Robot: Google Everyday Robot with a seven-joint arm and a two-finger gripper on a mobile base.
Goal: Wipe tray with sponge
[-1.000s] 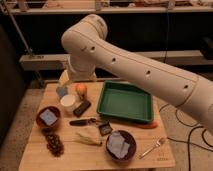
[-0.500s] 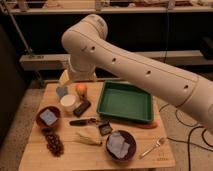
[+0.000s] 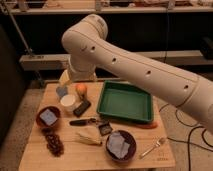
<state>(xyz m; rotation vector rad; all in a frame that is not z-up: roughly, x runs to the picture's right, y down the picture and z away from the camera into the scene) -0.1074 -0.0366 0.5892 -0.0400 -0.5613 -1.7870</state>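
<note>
A pale robot arm (image 3: 130, 65) crosses the scene from the lower right, bends at a high elbow, and drops toward the back left corner of a wooden tabletop (image 3: 90, 159). The gripper at its tip shows just below the arm's last link, above that back edge. Its jaws are apart, and nothing appears to be held in them.

The sponge (image 3: 61, 91), a small pale blue-grey square, lies flat on the tabletop just in front of the arm's lower end, a little to the left as the camera sees it. An orange (image 3: 81, 89) sits just beside it on the right.

The green tray (image 3: 127, 101) lies further right, well apart from the sponge, and looks empty. Its long side runs left to right, slightly slanted.

The likely next move is a short reach down and forward to the sponge, then a carry rightward past the orange to the tray.
</note>
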